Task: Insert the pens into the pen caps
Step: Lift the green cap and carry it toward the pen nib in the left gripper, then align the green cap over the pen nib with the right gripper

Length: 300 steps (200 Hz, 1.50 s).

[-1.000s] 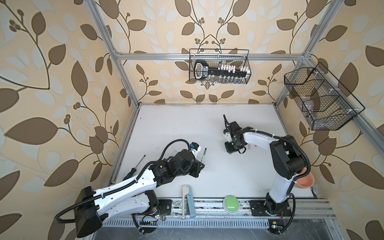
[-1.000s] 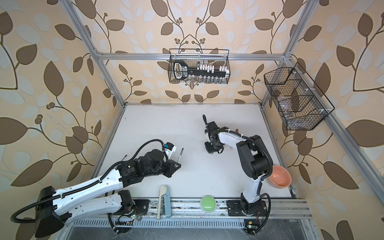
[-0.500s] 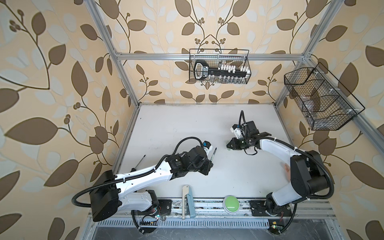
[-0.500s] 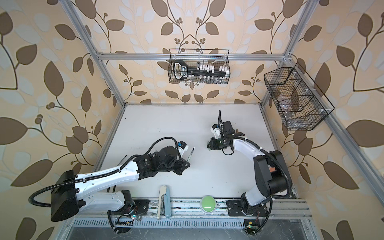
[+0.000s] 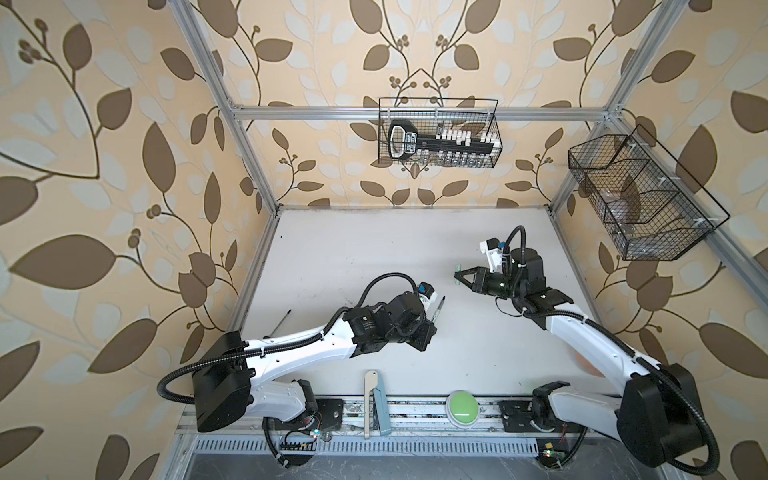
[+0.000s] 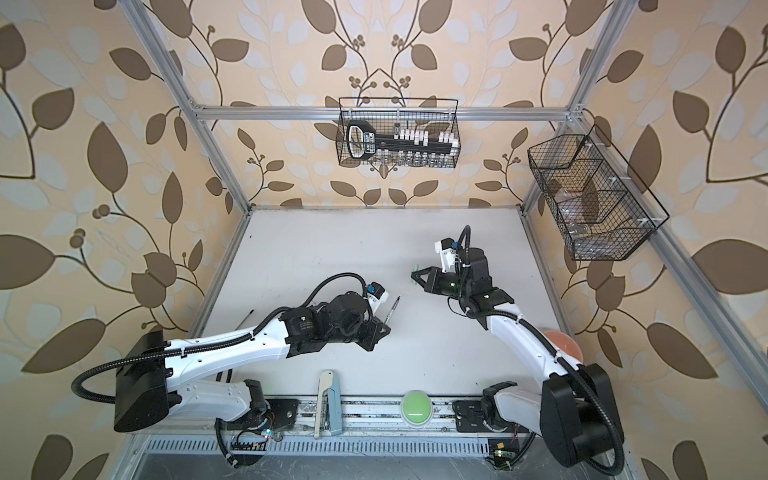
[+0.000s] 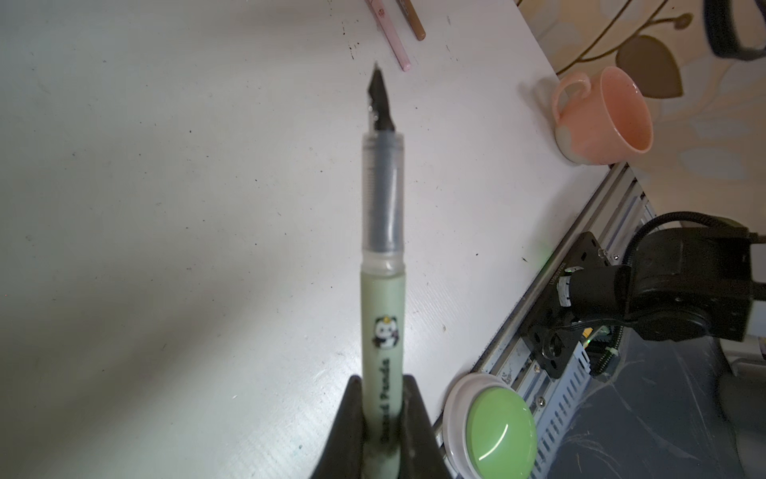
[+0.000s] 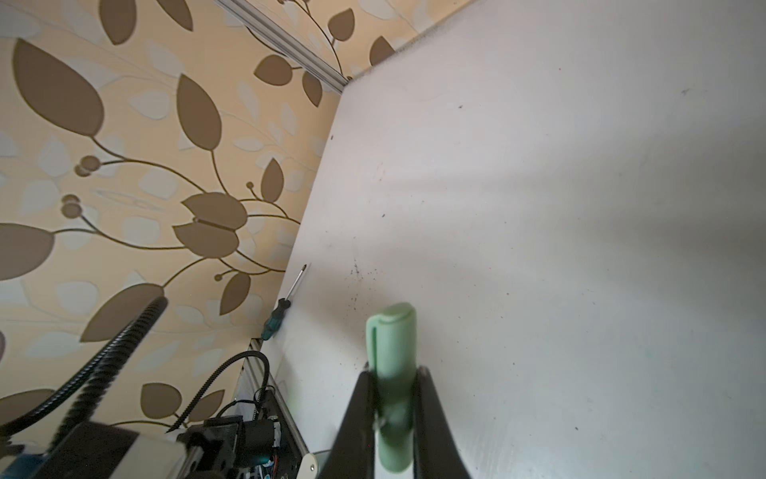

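Observation:
My left gripper (image 7: 383,398) is shut on the barrel of a pale green pen (image 7: 383,249). Its dark tip points away over the white table, and the pen (image 5: 439,309) (image 6: 392,309) shows in both top views, near the table's middle. My right gripper (image 8: 393,373) is shut on a green pen cap (image 8: 391,352), held above the table and right of the middle (image 5: 456,283) (image 6: 412,283). The cap stays a clear gap from the pen tip. The ends of a pink pen (image 7: 393,37) and a brown pen (image 7: 414,20) lie on the table. No other caps show.
A green-handled screwdriver (image 8: 282,307) (image 5: 280,324) lies by the left wall. A pink cup (image 7: 601,116) (image 6: 561,345) stands at the front right corner. A green button (image 5: 461,409) and a flat beige and teal tool (image 5: 374,403) sit on the front rail. Wire baskets (image 5: 438,137) hang on the walls.
The left arm has stretched right toward the middle with the green pen. The right arm has swung out to the right, with its gripper now pointing left with the cap.

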{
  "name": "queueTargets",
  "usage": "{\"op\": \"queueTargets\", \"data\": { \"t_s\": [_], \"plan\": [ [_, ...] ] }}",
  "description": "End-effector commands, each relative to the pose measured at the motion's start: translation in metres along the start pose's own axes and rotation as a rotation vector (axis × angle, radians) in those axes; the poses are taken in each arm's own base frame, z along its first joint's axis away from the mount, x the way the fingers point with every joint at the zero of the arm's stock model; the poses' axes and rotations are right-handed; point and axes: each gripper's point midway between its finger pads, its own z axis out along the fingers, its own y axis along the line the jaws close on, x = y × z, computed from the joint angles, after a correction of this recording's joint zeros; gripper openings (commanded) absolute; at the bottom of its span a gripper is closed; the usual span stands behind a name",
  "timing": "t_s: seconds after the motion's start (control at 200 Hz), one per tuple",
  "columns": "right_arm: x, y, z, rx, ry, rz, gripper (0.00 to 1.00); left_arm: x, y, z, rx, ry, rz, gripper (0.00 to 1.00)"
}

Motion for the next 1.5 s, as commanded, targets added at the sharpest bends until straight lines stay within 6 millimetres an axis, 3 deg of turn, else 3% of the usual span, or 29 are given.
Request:
{"op": "queueTargets", "data": {
  "t_s": [0.0,0.46,0.93,1.494],
  "plan": [
    [-0.013,0.015,-0.007,-0.036,-0.105,0.046,0.03,-0.023,-0.019,-0.006,0.047,-0.074,0.035,0.00],
    [-0.006,0.047,-0.019,-0.136,-0.229,0.105,0.00,-0.037,-0.025,-0.016,0.067,-0.132,0.049,0.00],
    [-0.021,0.052,-0.022,-0.119,-0.276,0.077,0.00,-0.041,-0.035,-0.032,0.123,-0.179,0.059,0.00],
    [-0.040,0.080,-0.025,-0.182,-0.296,0.044,0.00,-0.038,-0.031,-0.033,0.111,-0.187,0.059,0.00]
  ]
}}
